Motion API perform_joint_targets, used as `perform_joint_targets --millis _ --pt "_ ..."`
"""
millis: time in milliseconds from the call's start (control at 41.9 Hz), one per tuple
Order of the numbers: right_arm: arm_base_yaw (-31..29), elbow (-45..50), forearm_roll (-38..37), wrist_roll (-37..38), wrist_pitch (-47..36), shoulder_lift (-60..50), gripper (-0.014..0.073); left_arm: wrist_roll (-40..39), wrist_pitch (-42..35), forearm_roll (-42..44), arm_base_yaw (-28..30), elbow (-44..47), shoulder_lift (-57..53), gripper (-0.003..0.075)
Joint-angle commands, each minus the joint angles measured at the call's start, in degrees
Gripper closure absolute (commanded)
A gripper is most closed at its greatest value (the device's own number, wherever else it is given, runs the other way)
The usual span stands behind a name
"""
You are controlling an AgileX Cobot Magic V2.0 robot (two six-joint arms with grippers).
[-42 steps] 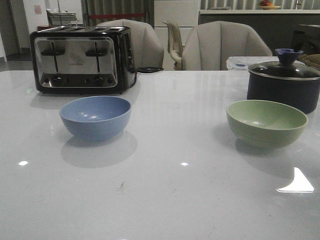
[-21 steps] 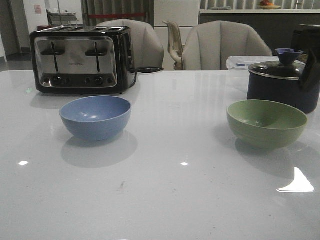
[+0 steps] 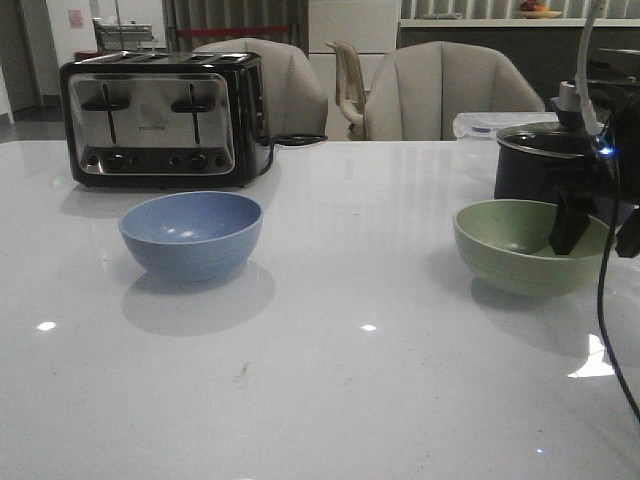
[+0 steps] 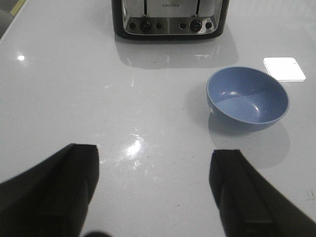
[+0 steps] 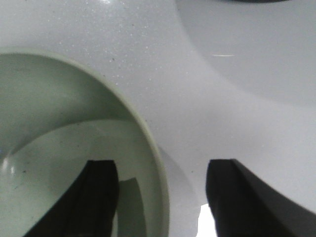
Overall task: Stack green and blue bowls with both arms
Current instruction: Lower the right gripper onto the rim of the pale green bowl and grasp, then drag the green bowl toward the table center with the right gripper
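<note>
While both bowls sit mouth-up | right end effector (image 5: 160,197) spread astride green bowl (image 5: 59,148) rim

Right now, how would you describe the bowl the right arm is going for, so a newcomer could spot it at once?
Start at the dark lidded pot on the right side of the white table. Directly in front of it sits the green bowl, with the right gripper open astride its rim, one finger inside, one outside. It is pale sage green, while the only other bowl, the blue bowl, sits by the toaster.
</note>
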Motion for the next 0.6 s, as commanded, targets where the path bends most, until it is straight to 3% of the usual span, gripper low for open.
perform_joint_targets --millis 0,215,573 --pt "0.0 -2.1 -0.3 -0.4 -2.5 -2.4 0.0248 -0.5 -4.5 -0.5 -0.1 -1.8 0.3 0.0188" --pt "0.0 -2.2 -0.3 -0.4 -2.1 -3.0 0.0456 -0.5 -4.5 -0.5 -0.1 -1.8 0.3 0.0188" --pt "2.9 -2.2 0.5 -0.4 2.1 -11.6 0.0491 -0.5 -4.5 -0.5 -0.1 -1.8 0.3 0.0188"
